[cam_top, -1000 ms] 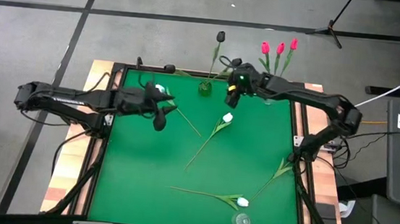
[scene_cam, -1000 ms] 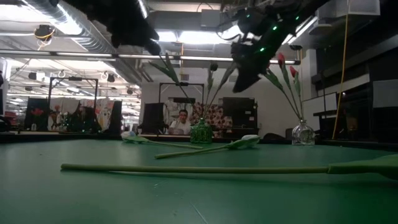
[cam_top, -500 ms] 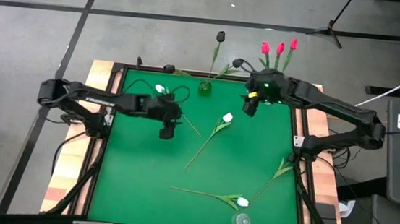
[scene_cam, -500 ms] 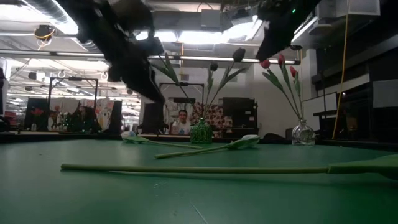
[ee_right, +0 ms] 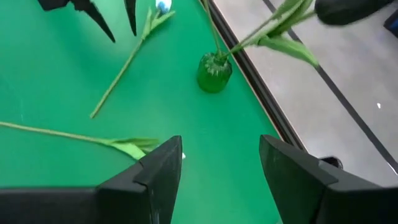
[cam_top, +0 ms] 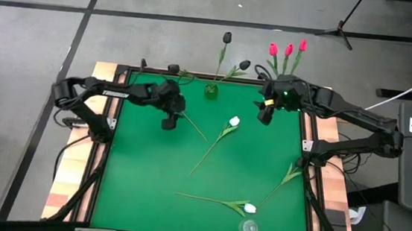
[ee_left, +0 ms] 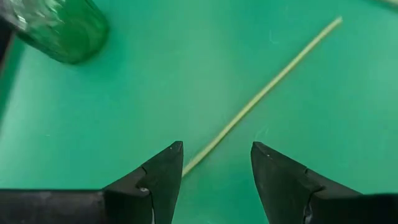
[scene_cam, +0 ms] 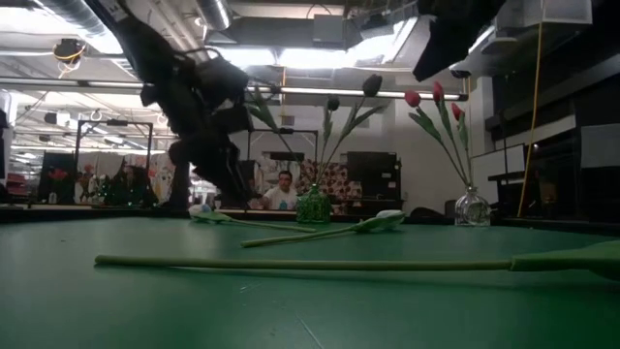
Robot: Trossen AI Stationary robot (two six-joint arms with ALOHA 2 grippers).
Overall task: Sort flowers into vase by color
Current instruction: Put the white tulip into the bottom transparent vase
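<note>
Green vase (cam_top: 211, 90) w/ black tulips (cam_top: 228, 37)

Left tool (cam_top: 166, 122) hides part of 1 white tulip (cam_top: 164, 92); its head barely shows.

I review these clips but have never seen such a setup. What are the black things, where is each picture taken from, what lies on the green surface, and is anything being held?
Two dark robot arms work over a green felt table. One camera looks straight down, one looks level across the tabletop, and one sits on each wrist.

The left gripper hovers open over a thin green stem, holding nothing. The right gripper hangs open and empty near the far right corner.

Several white tulips lie loose. A green glass vase at the far edge holds black tulips; red-pink tulips stand in a clear vase beside it. A small clear glass object sits at the near edge.
</note>
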